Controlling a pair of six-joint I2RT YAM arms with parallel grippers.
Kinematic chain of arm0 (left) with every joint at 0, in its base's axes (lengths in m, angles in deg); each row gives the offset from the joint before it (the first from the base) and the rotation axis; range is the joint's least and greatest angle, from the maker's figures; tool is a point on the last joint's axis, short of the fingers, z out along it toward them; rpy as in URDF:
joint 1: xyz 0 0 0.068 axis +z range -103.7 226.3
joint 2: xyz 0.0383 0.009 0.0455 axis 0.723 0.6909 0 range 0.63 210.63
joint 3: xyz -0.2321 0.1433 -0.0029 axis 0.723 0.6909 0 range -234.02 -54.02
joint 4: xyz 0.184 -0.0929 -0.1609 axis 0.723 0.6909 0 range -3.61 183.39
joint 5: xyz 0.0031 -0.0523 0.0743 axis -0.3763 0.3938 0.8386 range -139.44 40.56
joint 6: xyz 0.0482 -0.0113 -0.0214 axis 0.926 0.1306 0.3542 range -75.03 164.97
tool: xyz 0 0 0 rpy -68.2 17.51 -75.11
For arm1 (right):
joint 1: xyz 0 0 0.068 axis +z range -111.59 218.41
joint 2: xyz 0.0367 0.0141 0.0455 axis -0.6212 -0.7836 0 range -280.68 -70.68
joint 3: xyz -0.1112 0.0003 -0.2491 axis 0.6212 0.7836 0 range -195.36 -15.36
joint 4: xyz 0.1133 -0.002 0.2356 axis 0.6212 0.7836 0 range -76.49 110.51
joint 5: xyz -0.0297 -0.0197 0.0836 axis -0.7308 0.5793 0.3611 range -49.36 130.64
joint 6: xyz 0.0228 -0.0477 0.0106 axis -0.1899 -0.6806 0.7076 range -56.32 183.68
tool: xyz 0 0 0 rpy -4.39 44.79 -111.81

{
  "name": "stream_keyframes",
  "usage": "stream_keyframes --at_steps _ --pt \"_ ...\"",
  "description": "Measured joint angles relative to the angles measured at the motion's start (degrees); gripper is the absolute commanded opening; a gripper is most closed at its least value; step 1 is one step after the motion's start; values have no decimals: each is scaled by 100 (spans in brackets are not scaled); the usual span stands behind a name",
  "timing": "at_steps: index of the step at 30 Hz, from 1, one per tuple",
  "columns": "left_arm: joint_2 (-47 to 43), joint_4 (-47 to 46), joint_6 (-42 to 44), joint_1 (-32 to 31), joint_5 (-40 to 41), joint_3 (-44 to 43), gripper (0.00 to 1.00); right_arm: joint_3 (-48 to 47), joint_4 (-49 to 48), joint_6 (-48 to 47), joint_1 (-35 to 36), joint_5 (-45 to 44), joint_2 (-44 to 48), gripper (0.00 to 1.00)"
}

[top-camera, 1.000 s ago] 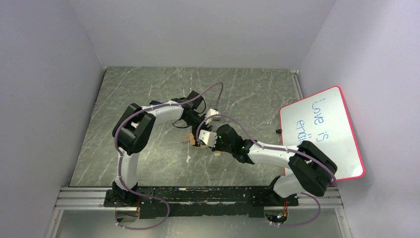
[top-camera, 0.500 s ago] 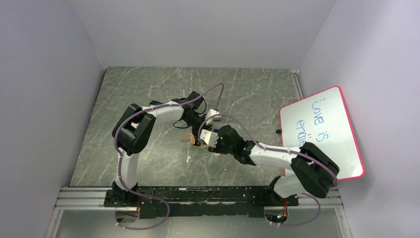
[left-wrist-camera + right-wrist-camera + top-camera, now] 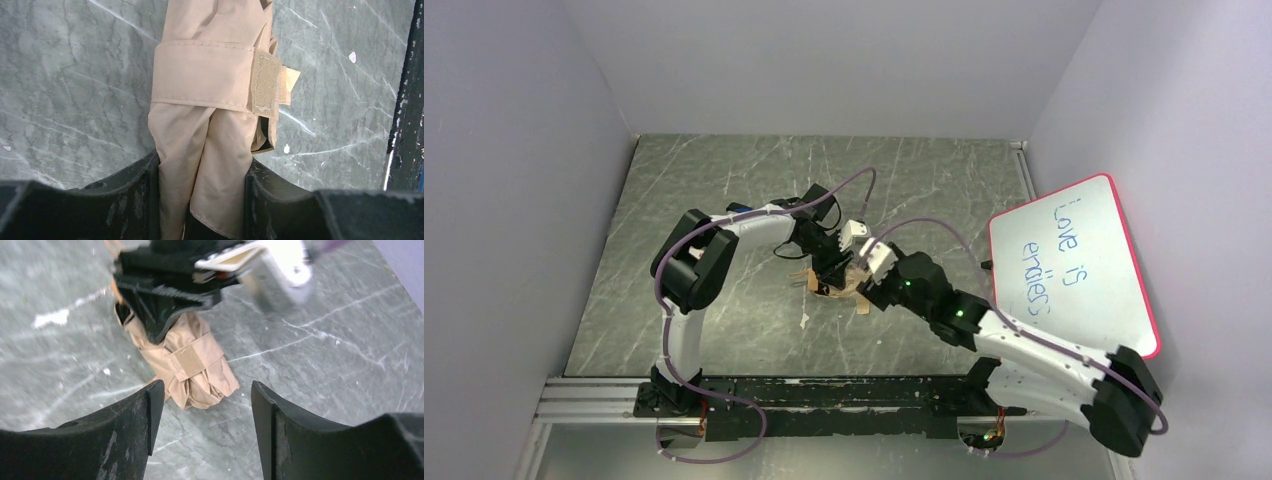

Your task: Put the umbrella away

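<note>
The umbrella (image 3: 210, 115) is folded into a cream-beige bundle on the marble table. A beige strap (image 3: 200, 75) with a velcro tab is wrapped round it. My left gripper (image 3: 202, 167) is shut on the fabric at one end, both fingers pressed against the cloth. In the right wrist view the umbrella (image 3: 190, 365) lies just ahead of my right gripper (image 3: 206, 387), which is open with nothing between its fingers, while the left gripper (image 3: 165, 295) holds the bundle's far end. From above, the umbrella (image 3: 836, 290) sits mid-table between the left gripper (image 3: 829, 262) and the right gripper (image 3: 871, 283).
A white board with a red rim (image 3: 1074, 265) and handwriting leans against the right wall. The grey marble table (image 3: 674, 250) is walled at the left, back and right. A metal rail (image 3: 824, 395) carries the arm bases at the near edge.
The right gripper has opened and let go of the umbrella, and its arm has swung so the elbow sits further right and nearer. The left gripper has narrowed onto the fabric.
</note>
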Motion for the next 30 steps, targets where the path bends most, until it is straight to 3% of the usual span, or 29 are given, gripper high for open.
stream_keyframes --at_steps 5,10,16,22,30 --pt "0 20 -4 -20 28 -22 5 -35 297 1867 2 -699 824 60" --pt "2 -20 -70 -83 92 -33 5 -149 1123 4577 2 -1458 1215 56" --pt "-37 -232 -284 -361 319 4 5 450 1475 7333 2 -1572 1814 52" --pt "-144 -404 -400 -413 503 146 5 1045 1405 8546 2 -1228 1449 50" --pt "-184 -435 -542 -474 721 157 5 1252 811 8931 15 -929 918 44"
